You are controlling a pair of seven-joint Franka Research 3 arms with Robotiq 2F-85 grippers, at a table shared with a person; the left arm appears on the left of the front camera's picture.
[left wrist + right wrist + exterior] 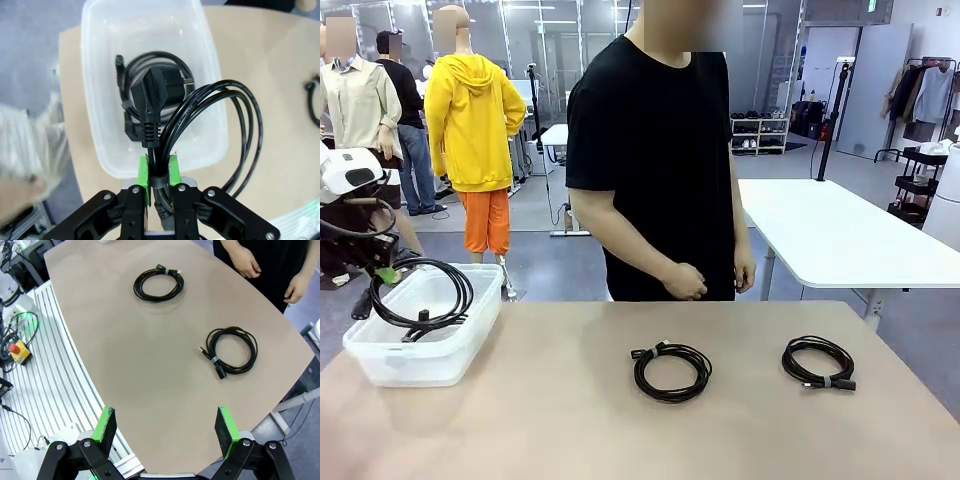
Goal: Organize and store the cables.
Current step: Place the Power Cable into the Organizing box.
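Note:
My left gripper [388, 275] is shut on the thick black cable [420, 295] and holds it over the clear plastic bin [380, 365]. In the left wrist view the green pads [144, 172] pinch the cord [152, 150] just below its chunky plug [155, 95], and loops [240, 130] hang past the bin's rim [215, 75]. Two thinner coiled cables lie on the table, one in the middle [672, 370] [159, 285] and one to the right [818, 362] [231, 350]. My right gripper [164, 427] is open, high above the table's near edge.
A person in a black shirt [650, 150] stands at the far side, hands [685, 280] held near the waist. The tan table [570, 420] has bare room between the bin and the coils. White slatted rails [45, 370] and an emergency stop button [17, 350] lie beside the table.

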